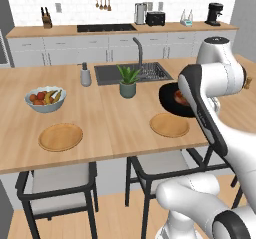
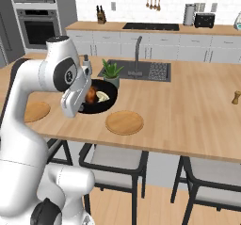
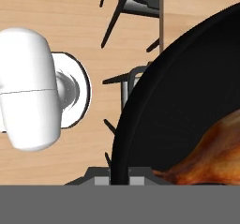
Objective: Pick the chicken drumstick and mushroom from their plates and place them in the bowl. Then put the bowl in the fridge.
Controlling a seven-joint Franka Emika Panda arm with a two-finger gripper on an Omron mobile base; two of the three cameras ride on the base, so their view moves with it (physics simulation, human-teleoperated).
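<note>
Fingers [image 3: 119,177] clamped tight on the rim of the black bowl [image 2: 94,107], the arm holds it over the bench [image 2: 188,97] edge; chicken drumstick [image 2: 91,95] and mushroom [image 2: 102,96] inside. Carrying it level should keep both from rolling out on the way to the fridge.

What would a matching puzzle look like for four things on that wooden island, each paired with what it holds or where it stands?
1. round matte black bowl
2. flat round light-wood plate nearest that bowl
3. light grey-blue bowl
4. small green potted plant

A. heaped with colourful fruit
B. bare
C. beside the sink
D. holds the glossy reddish-brown drumstick

Pairs: 1-D, 2-B, 3-A, 4-C
</note>
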